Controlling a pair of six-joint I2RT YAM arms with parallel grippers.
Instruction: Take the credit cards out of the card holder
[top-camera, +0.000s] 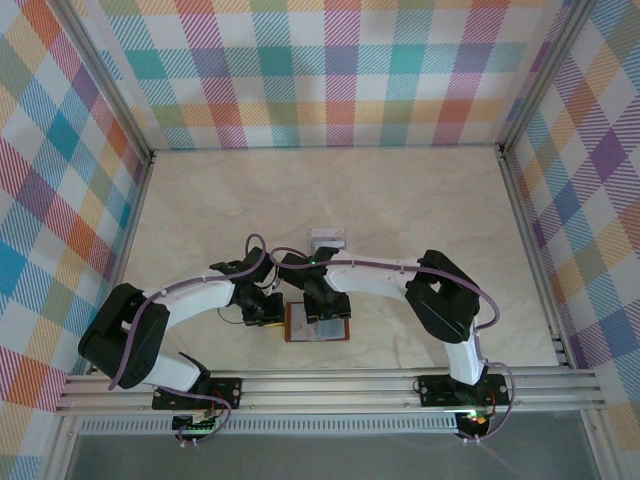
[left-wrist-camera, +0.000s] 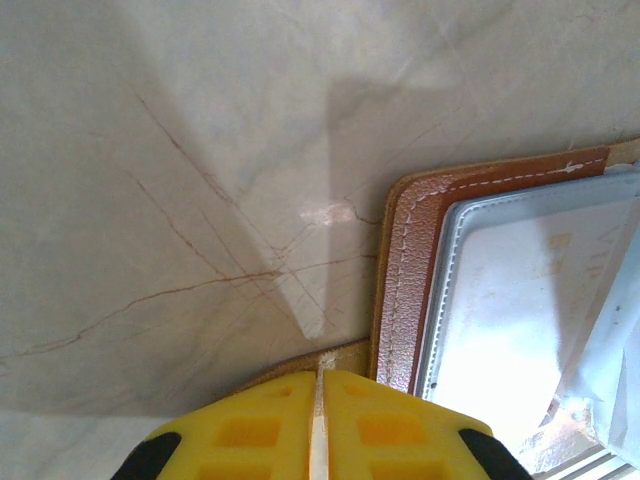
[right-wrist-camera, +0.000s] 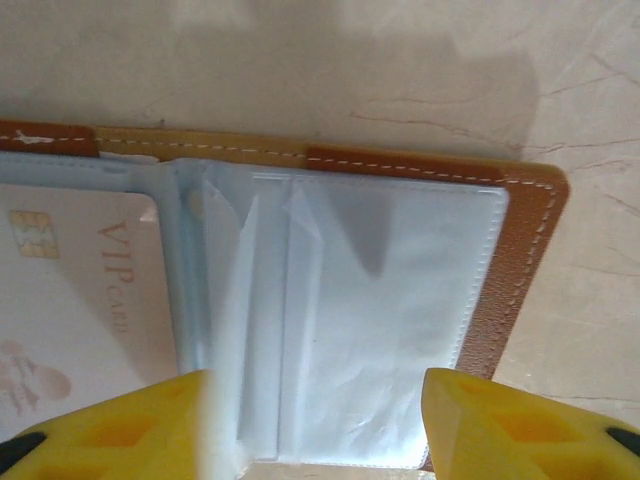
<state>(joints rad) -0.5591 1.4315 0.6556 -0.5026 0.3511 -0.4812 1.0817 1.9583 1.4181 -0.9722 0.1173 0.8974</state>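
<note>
The reddish-brown card holder (top-camera: 291, 324) lies open on the table between both grippers. A pale whitish card (right-wrist-camera: 80, 300) printed "VIP card", with a gold chip, sits inside a clear pocket of the card holder (right-wrist-camera: 525, 260). My right gripper (right-wrist-camera: 315, 440) is open, its yellow fingers (right-wrist-camera: 110, 430) straddling the loose clear pockets (right-wrist-camera: 380, 320). My left gripper (left-wrist-camera: 320, 400) is nearly shut on the tan tab (left-wrist-camera: 290, 365) at the edge of the card holder (left-wrist-camera: 405, 280). A small pale card (top-camera: 328, 238) lies on the table beyond the arms. The dark grey card is out of view.
The marble tabletop (top-camera: 400, 190) is open toward the back. Checkered walls (top-camera: 330, 70) enclose three sides, and a metal rail (top-camera: 340, 385) runs along the near edge. Both arms (top-camera: 200, 300) crowd over the holder.
</note>
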